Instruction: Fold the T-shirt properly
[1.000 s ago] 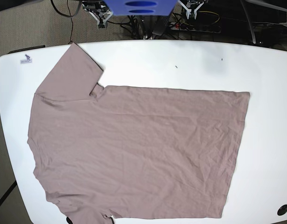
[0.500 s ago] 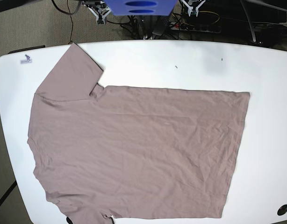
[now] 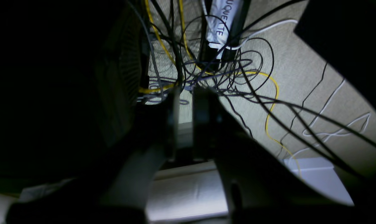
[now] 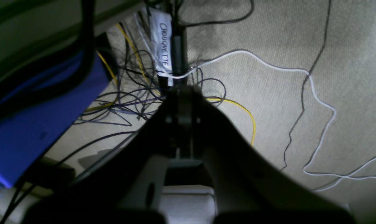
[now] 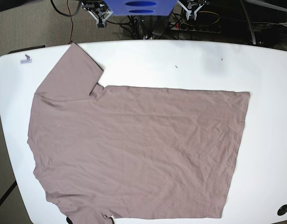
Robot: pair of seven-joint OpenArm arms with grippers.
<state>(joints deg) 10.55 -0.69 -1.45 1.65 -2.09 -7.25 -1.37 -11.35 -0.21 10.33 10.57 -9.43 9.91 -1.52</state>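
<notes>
T-shirt (image 5: 134,149) flat, unfolded; I hold left pincer (image 3: 184,93) slightly parted, right pincer (image 4: 183,93) closed, both empty, and should approach the sleeve ahead squarely.

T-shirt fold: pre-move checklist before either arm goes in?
1. T-shirt spread flat on the table, unfolded: ok.
2. Far sleeve laid out, visible: ok.
3. Near sleeve cut off by the base view's bottom edge: cannot tell.
4. Left gripper empty, jaws slightly apart over the floor cables: ok.
5. Right gripper empty, jaws together: ok for now, must open before grasping.
6. Both grippers back beyond the table's far edge, nothing over the shirt: ok.
</notes>
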